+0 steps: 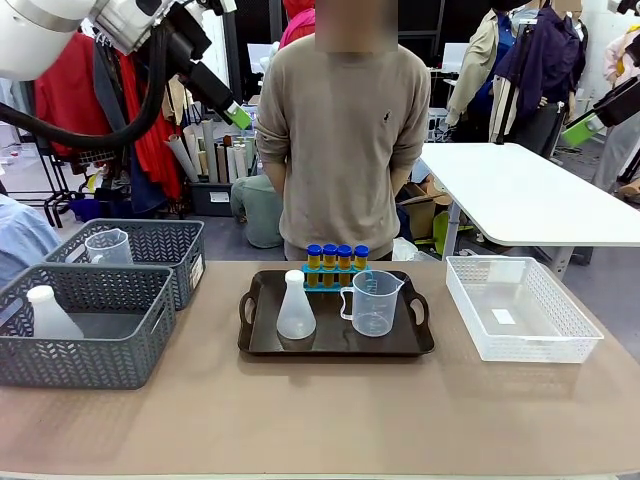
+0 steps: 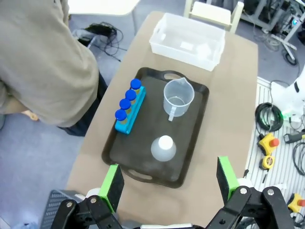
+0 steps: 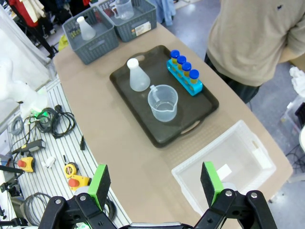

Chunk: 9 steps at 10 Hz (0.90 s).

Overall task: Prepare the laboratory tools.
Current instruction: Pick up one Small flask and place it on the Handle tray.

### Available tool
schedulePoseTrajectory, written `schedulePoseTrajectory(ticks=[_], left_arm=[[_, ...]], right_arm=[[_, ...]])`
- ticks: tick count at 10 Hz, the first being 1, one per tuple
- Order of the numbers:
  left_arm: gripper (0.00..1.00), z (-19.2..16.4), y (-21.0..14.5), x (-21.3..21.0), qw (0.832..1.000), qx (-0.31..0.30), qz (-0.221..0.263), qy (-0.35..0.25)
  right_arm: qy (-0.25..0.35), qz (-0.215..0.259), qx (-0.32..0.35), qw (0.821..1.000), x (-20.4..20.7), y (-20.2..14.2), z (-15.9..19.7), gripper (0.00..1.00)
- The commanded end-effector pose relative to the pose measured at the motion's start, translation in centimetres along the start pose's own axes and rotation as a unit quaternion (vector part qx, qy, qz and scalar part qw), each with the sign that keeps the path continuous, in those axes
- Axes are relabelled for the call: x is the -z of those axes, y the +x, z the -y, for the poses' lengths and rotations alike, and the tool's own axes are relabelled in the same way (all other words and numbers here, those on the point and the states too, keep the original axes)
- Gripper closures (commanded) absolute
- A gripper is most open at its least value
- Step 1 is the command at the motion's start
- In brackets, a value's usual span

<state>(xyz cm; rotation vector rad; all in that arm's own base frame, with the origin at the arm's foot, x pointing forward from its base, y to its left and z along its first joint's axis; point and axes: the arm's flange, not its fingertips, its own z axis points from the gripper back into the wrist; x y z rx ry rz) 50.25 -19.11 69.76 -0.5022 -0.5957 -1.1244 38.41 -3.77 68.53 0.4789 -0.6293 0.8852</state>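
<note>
A dark tray lies mid-table. On it stand a translucent white conical flask, a clear handled beaker and a blue rack holding several blue-capped yellow tubes. From above, the left wrist view shows the flask, beaker and rack. My left gripper hangs open and empty high over the tray's near end. High above the table's right end, my right gripper is also open and empty, looking down on the flask, beaker and rack.
Two grey woven baskets sit at the left, one holding a second flask, the other a second beaker. A white mesh basket stands empty at the right. A person stands at the far edge behind the tray.
</note>
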Motion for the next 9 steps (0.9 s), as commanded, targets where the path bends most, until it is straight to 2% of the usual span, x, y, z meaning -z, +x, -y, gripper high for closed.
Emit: schedulePoseTrajectory(ticks=[1,2,9], left_arm=[[0.00,0.25,-0.92,-0.52,1.000,0.011,0.000,0.001],[0.00,0.31,-0.83,-0.42,1.000,-0.001,0.002,0.013],[0.00,0.03,-0.01,-0.02,1.000,0.003,0.000,-0.001]], right_arm=[[0.005,0.009,-0.006,1.000,-0.01,0.14,-0.05,0.00],[0.005,0.009,-0.006,1.000,-0.01,0.14,-0.05,0.00],[0.005,0.009,-0.006,1.000,-0.01,0.14,-0.05,0.00]])
